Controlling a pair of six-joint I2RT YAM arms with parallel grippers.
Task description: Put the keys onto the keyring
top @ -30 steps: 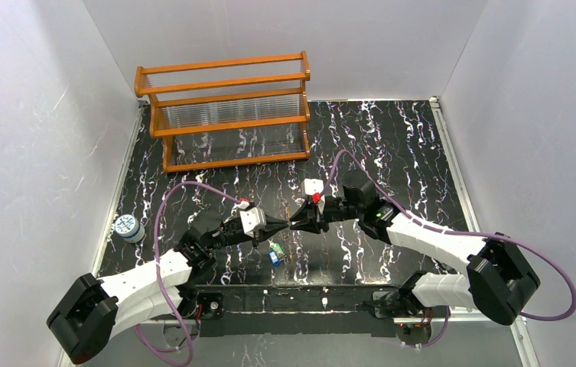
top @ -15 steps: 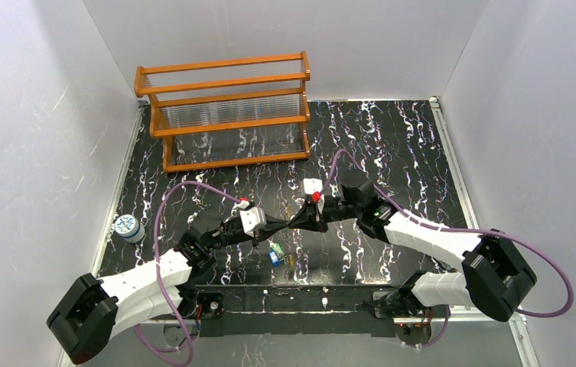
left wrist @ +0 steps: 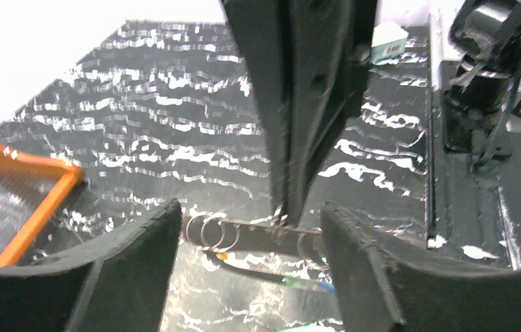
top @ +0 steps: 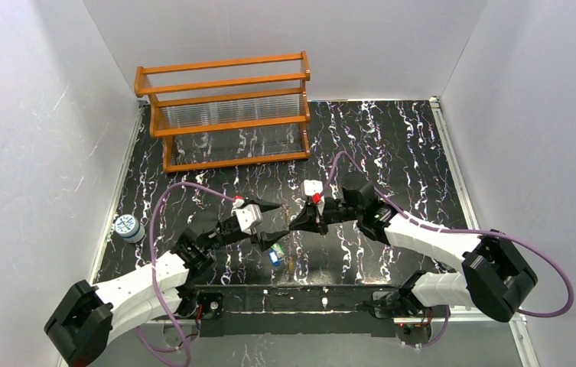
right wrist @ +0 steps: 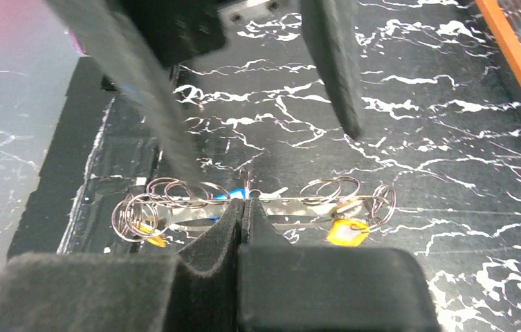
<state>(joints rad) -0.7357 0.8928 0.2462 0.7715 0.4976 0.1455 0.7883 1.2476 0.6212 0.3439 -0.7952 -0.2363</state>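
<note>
Keyring, a thin silvery wire, lies crosswise before the right wrist camera, pinched near its middle and carrying two bunches of small loops, one on each side of the pinch. Working from the left of the top view, we count one small round white tub at the left edge of the table and one orange wooden rack at the back. Next comes the left gripper: its two fingers stand well apart and hold nothing, and in its own wrist view the keyring stretches between them. Just right of it, the right gripper has its two fingers pressed together on the keyring, tip towards the left gripper. Of the keys we count two yellow heads in the right wrist view, one by each bunch of loops, and one blue head behind the middle. In the top view, one green and one blue head lie together on the table just below the grippers. Whether the yellow ones are threaded on we cannot tell.
</note>
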